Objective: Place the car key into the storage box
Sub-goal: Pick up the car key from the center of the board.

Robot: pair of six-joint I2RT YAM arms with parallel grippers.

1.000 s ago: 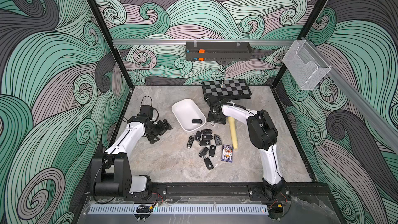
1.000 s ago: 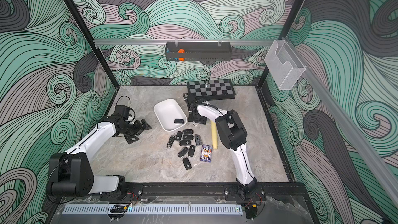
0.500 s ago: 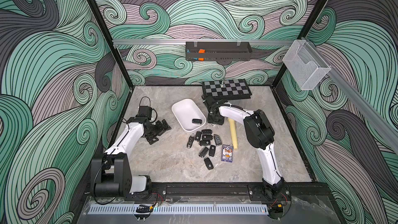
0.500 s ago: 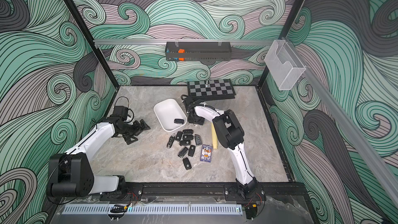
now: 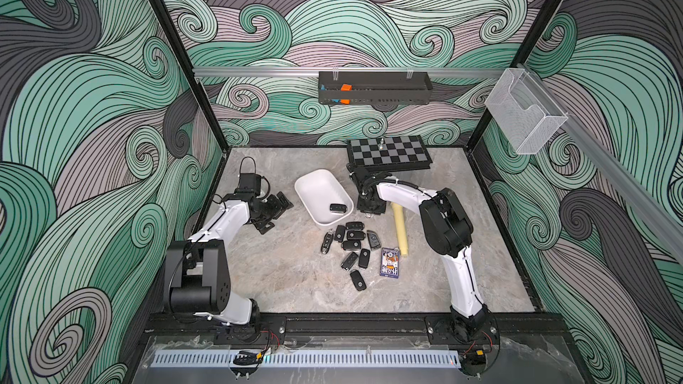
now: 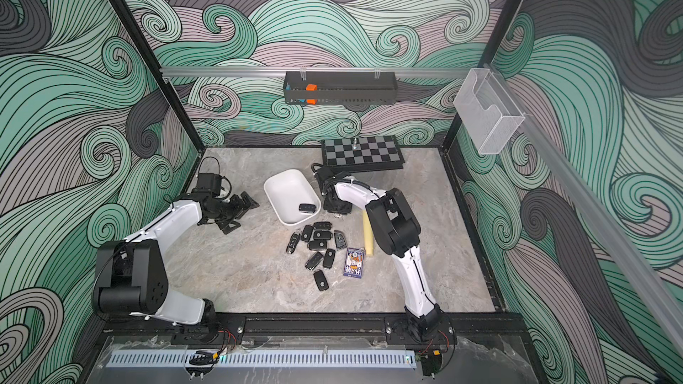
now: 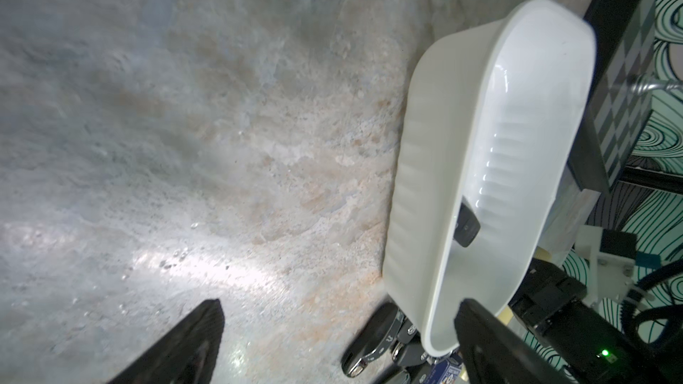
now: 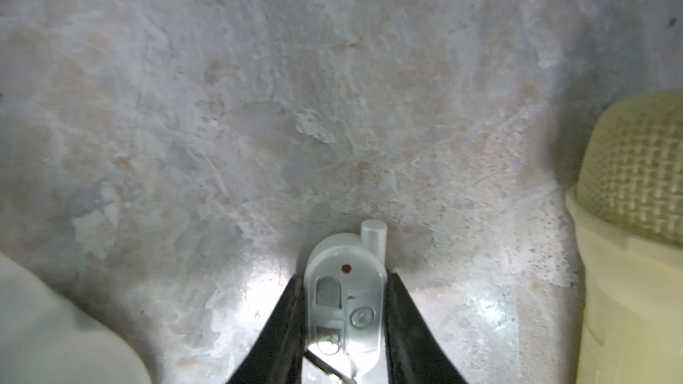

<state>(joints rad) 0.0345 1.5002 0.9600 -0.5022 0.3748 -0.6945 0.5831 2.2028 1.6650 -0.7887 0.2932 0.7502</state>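
Arms bent low, right tool point(image 8: 344, 282) clamped on pale car key point(image 8: 347, 304) by storage box point(image 5: 314, 190), left tool point(image 5: 275, 214) apart

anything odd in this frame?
One oddity: the right gripper is shut on a pale grey fob beside the storage box, while the pile of fobs is all black. Nothing looks spilled or damaged.

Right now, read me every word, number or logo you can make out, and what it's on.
"2" in a circle, it seems: white fob, held by right gripper.
Card pack: print too small to read.
Black fobs: emblems too blurred.
Nothing else legible.
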